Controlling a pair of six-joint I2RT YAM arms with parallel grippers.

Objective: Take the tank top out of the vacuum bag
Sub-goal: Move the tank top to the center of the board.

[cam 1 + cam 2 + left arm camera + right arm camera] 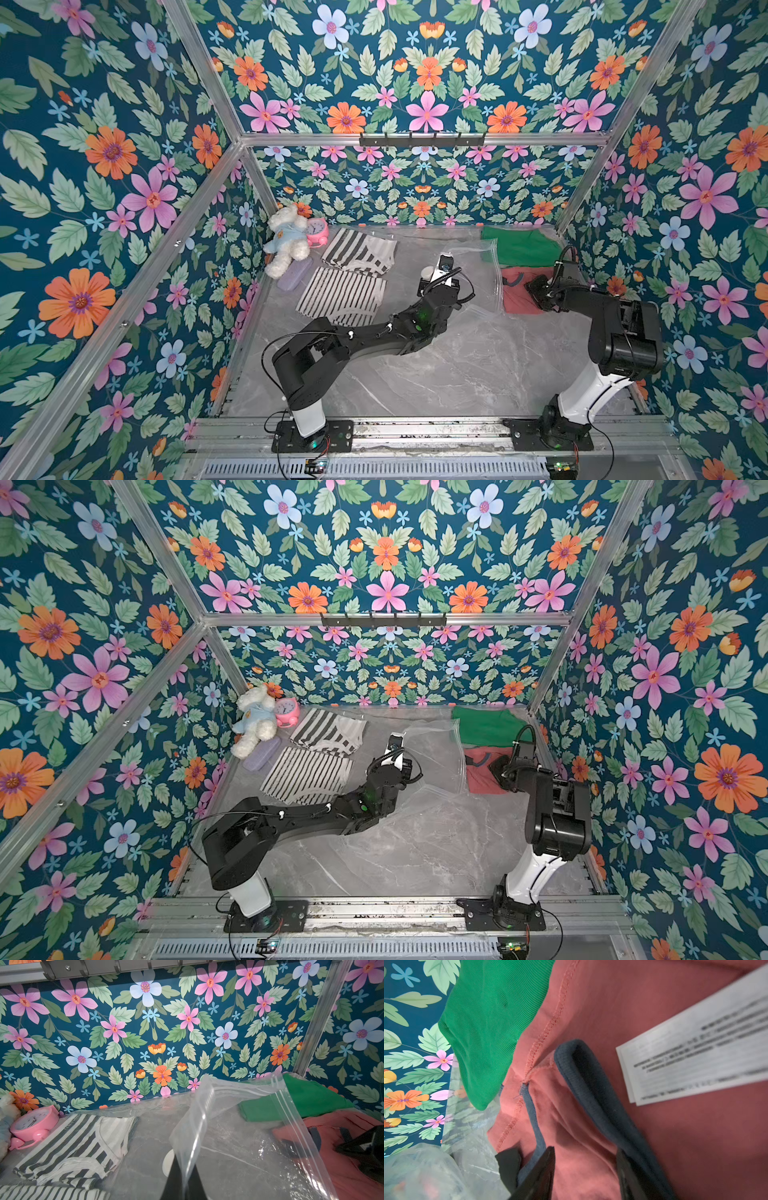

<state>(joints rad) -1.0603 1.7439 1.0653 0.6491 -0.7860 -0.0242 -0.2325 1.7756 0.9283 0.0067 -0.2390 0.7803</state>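
The vacuum bag (478, 270) is a clear crinkly sheet in the middle of the grey table; its white valve cap (168, 1162) shows beside my left fingers. My left gripper (185, 1159) is shut on a fold of the bag's plastic and holds it raised. The zip strip (301, 1126) runs along the bag's right edge. The tank top (517, 299), salmon with navy trim (591, 1084) and a white care label (695, 1053), lies at that edge, partly seen through the plastic. My right gripper (584, 1151) is open, low over the tank top, with salmon cloth between its fingers.
A folded green garment (521, 247) lies in the back right corner, touching the tank top. Two striped garments (359, 251) (340, 293) lie left of the bag. A teddy bear (286, 241), a pink clock (318, 230) and a lilac case (295, 274) sit at the back left.
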